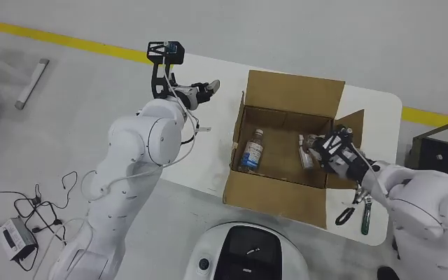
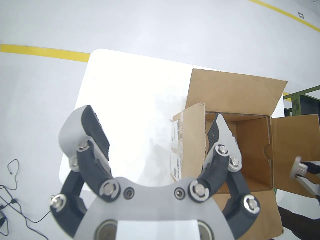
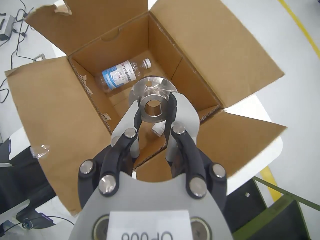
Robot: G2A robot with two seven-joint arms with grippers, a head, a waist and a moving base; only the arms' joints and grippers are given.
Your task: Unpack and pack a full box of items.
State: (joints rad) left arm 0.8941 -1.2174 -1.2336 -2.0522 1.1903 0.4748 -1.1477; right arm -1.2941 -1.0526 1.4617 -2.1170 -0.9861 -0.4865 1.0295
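Note:
An open cardboard box stands on the white table, all flaps folded out. A clear plastic bottle with a blue-and-white label lies on the box floor. My right gripper hangs over the box opening, shut on a metal flange, a shiny ring with a hub. In the top view that gripper is over the box's right side. My left gripper is held high above the table's left part, open and empty, with its fingertips pointing toward the box.
A pair of pliers with green and black handles lies on the table right of the box. A dark green cart stands beyond the table's right end. Bare white table lies left of the box. Cables run across the floor at left.

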